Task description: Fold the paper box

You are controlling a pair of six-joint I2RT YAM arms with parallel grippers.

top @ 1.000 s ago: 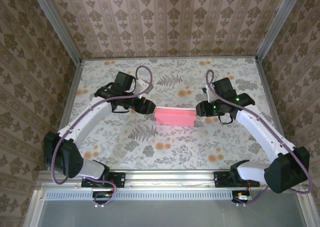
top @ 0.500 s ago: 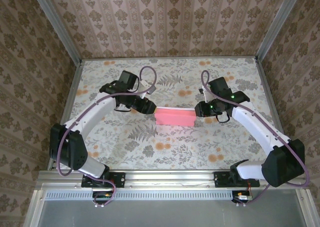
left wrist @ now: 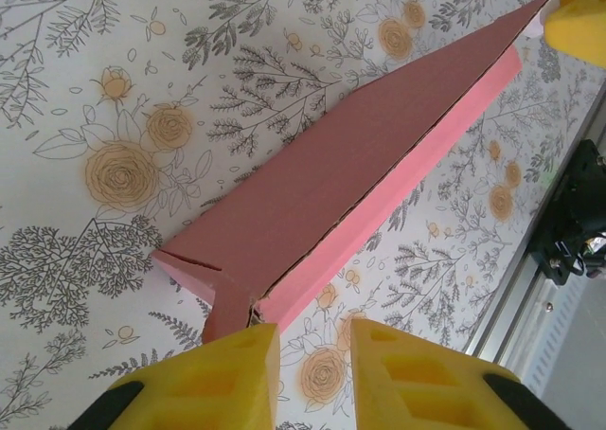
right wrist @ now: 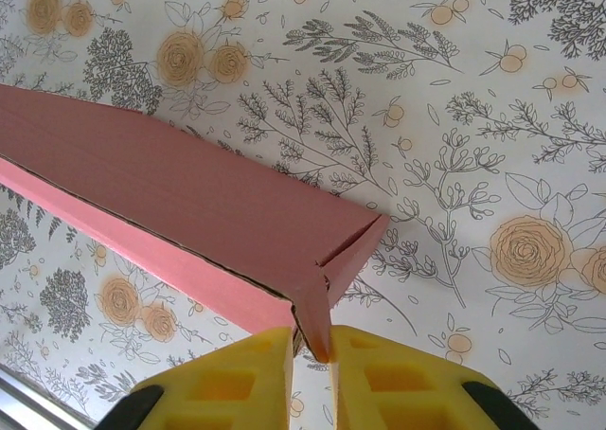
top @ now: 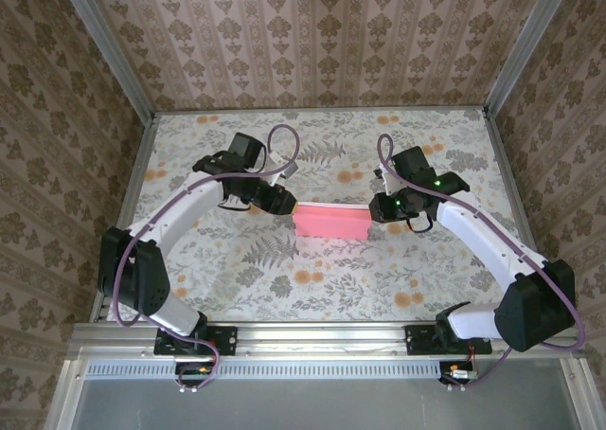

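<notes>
Left fingers [left wrist: 208, 378]: found at the left end of the paper box [left wrist: 360, 165], yellow-padded, set close together yet apart, with a strip of flowered tabletop [left wrist: 114, 89] showing through the gap. Saw the box's small corner flap run down to the top edge of one pad. Could not tell whether it touched that pad or passed beneath it.

Found the right fingers [right wrist: 227, 383] at the box's right end, almost closed, with the pointed tip of the end flap reaching down into the narrow slit between them. Could not tell whether squeezed tight on the card or stopped just short of it.

From above, saw the box [top: 331, 223] lying as a long pink strip on the tabletop [top: 284, 269], squarely between the two pairs of fingers, its length running from one pair to the other. Made out a duller pink upper face and a brighter pink side wall, joined along a crease, with flaps folded in at both end corners. Saw both arms [top: 180, 217] bent inward towards the box's ends.
</notes>
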